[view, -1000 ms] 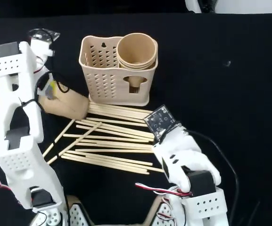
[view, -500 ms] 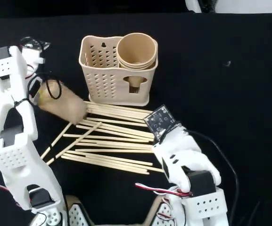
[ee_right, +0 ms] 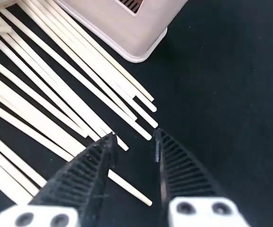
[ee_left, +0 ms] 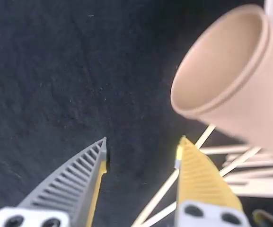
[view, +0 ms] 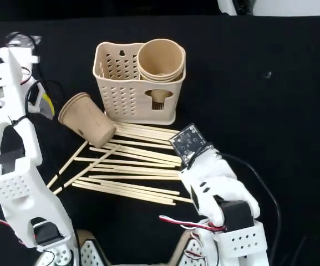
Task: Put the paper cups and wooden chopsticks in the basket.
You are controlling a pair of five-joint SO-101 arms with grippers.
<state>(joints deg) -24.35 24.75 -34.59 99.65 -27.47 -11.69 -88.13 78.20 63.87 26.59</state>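
**Item 1.** Beige perforated plastic basket (view: 118, 91): upright on the black desk (view: 259, 122), toward 12 o'clock in the high view. Its 3 o'clock half holds a nested stack of tan paper cups (view: 161, 58), mouths up.

**Item 2.** Single tan paper cup (view: 87, 119): outside the basket, at its 8 o'clock. It lies tilted on its side, mouth toward 10 o'clock and base toward 4 o'clock. The base seems to rest on the ends of the nearest chopsticks, though contact is hard to confirm.

**Item 3.** Pale wooden chopsticks (view: 132, 166): a loose spread on the desk at 6 o'clock of the basket. Most lie 9-to-3 and a few are slanted. The topmost ones are just beside the basket's foot.

**Item 4.** Left claw (ee_left: 141, 142): grey and yellow fingers apart, gripping nothing, over bare desk just short of the cup's mouth.

**Item 5.** Right claw (ee_right: 134, 137): black fingers apart, low over the chopstick ends at 5 o'clock of the basket, clamped on none.
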